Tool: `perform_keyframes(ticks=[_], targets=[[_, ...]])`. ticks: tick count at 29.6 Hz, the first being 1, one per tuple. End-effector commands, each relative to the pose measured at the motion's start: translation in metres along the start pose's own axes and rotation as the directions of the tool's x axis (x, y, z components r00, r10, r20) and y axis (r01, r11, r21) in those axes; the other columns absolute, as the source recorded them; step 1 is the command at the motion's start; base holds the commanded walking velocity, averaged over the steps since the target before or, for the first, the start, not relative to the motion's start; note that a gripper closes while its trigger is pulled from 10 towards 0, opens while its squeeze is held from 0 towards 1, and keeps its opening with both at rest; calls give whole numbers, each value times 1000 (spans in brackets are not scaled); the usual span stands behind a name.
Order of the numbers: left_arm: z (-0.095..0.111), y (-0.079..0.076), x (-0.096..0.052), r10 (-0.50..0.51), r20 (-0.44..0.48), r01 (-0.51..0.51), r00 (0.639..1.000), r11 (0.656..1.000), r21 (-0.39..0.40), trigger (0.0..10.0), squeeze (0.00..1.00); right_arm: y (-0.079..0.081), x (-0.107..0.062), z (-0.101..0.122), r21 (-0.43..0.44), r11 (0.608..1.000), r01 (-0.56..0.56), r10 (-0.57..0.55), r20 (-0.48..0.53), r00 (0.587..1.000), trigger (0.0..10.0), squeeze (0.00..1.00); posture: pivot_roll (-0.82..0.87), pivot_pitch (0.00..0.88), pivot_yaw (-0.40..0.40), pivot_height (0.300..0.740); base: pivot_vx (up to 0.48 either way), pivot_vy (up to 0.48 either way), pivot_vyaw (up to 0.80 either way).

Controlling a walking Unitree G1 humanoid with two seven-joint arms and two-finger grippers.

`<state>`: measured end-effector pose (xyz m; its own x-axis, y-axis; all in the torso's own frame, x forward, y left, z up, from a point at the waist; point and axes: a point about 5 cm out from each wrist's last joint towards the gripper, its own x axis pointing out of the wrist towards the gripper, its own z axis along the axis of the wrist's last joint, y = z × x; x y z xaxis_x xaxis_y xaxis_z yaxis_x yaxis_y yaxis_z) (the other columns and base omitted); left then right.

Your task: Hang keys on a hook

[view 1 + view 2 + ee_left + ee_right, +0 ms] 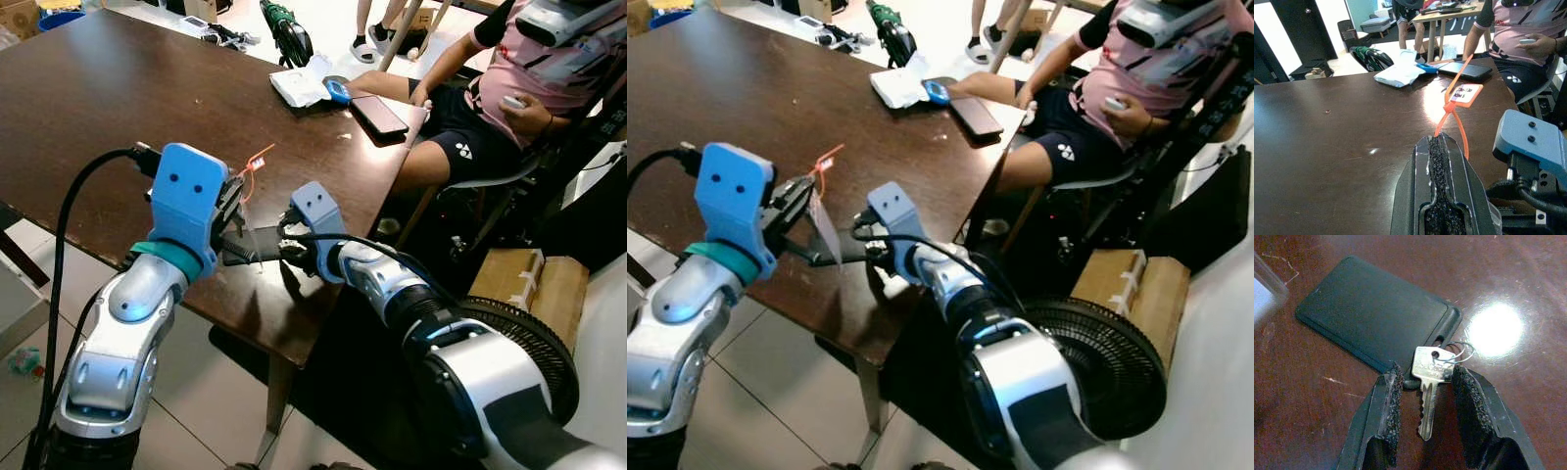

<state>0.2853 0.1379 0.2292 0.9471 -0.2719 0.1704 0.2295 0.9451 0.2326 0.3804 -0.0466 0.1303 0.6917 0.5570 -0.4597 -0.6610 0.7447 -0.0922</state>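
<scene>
1. The right pincer is down at the near edge of the dark brown worktop, its two padded fingers spread apart; it is released, not clamped on anything.
2. A small silver key lies flat on the worktop between those fingers, its blade pointing back towards the wrist; whether the pads touch it I cannot tell.
3. A thin wire ring runs through the key's head, and just beyond it lies a flat black tag on the worktop; the key's head sits at the tag's notched corner.
4. The left pincer sits just beside the right one over the same edge; its fingers are pressed together, clenched on an orange strap that stands up from the tips and carries a small white label.
5. At the far side of the worktop lie a white cloth, a blue object and a black phone.
6. A person in a pink shirt sits on a chair at the far corner; a black fan stands on the floor near the robot's right arm.
</scene>
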Motion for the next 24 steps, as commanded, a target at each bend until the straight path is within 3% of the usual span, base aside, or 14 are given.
perform_keyframes(ticks=[1, 11, 12, 14, 15, 16, 17, 24], targets=[[4, -4, -2, -8, 12, 8, 1000, 1000, 1, 10000, 0, 4, 1, -9, 5, 1000, -16, 16, -26, 1000, 10000, 0, 139, 60, -22, 740, 0, 0, 0], [4, -4, -2, -15, 10, 15, 1000, 1000, 1, 10000, 0, 5, 1, -30, 51, 998, 24, -18, -111, 994, 10000, 0, 132, 70, -16, 740, 0, 0, 0], [4, -3, -2, -15, 10, 15, 1000, 1000, 1, 10000, 0, 4, 1, -32, 69, 997, 38, -30, -120, 992, 6157, 0, 133, 70, -16, 740, 0, 0, 0], [4, -3, -2, -15, 10, 15, 1000, 1000, 1, 10000, 0, 4, 1, -32, 69, 997, 38, -30, -120, 992, 6157, 0, 133, 70, -16, 740, 0, 0, 0], [4, -3, -2, -14, 9, 14, 1000, 1000, 2, 10000, 0, 3, 1, -33, 92, 995, 45, -33, -125, 992, 2000, 0, 132, 72, -15, 740, 0, 0, 0], [4, -3, -2, -14, 9, 14, 1000, 1000, 2, 10000, 0, 3, 1, -33, 92, 995, 45, -33, -125, 992, 2000, 0, 132, 72, -15, 740, 0, 0, 0], [4, -3, -2, -13, 9, 13, 1000, 1000, 2, 10000, 0, 3, 0, -34, 112, 992, 52, -38, -129, 991, 0, 0, 131, 73, -15, 740, 0, 0, 0], [4, -3, -2, -15, 5, 15, 1000, 1000, 3, 10000, 0, 2, 0, -33, 154, 987, 53, -34, -126, 991, 0, 0, 129, 79, -8, 740, 0, 0, 0]])
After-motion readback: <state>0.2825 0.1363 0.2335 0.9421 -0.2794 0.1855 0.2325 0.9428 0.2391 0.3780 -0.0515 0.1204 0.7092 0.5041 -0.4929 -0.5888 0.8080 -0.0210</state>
